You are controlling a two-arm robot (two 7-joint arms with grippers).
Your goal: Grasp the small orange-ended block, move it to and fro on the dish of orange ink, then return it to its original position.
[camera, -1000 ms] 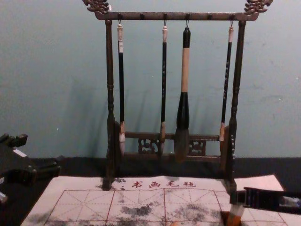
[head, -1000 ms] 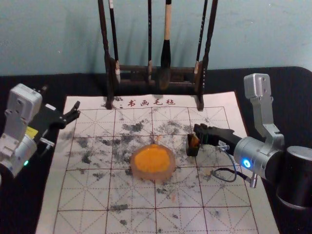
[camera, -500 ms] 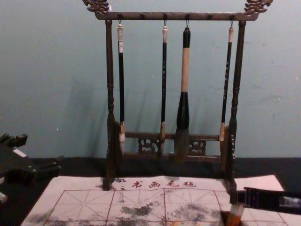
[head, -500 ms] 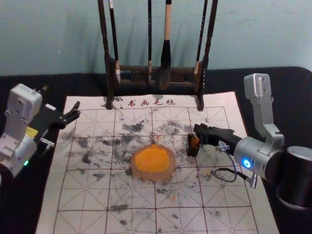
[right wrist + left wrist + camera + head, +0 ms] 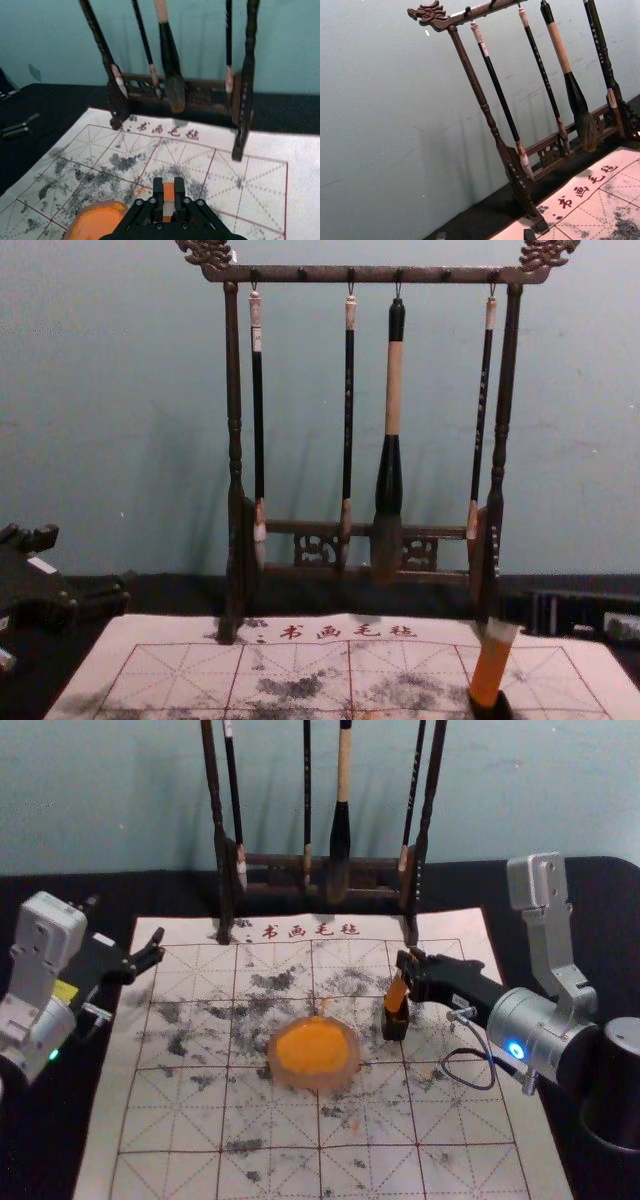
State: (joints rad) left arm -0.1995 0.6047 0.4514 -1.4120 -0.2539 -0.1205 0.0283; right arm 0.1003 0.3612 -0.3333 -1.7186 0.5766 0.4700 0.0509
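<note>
In the head view, the right gripper (image 5: 408, 973) is right of the middle, and its black fingers are narrow: they hold the orange-ended block (image 5: 397, 994) between them. The block leans, and I cannot see its lowest part, which is inside the small dark holder (image 5: 396, 1026). The chest view cuts this holder at the lower right; there the block shows a pale band on its upper part. A little orange is at the bottom edge of the same view, but I cannot tell what it is.

The left gripper (image 5: 156, 948) is at the left side of the head view, with its fingers wide apart and nothing between them. The dish of orange ink (image 5: 318, 1083) is in the middle, just beside the holder. Under them lies a white mat (image 5: 180, 1120), with red grid lines and many dark smudges, over a black cloth (image 5: 60, 1150). At the upper middle stands a dark wooden rack (image 5: 270, 861) with hanging brushes, before a pale blue-green wall (image 5: 110, 790).
</note>
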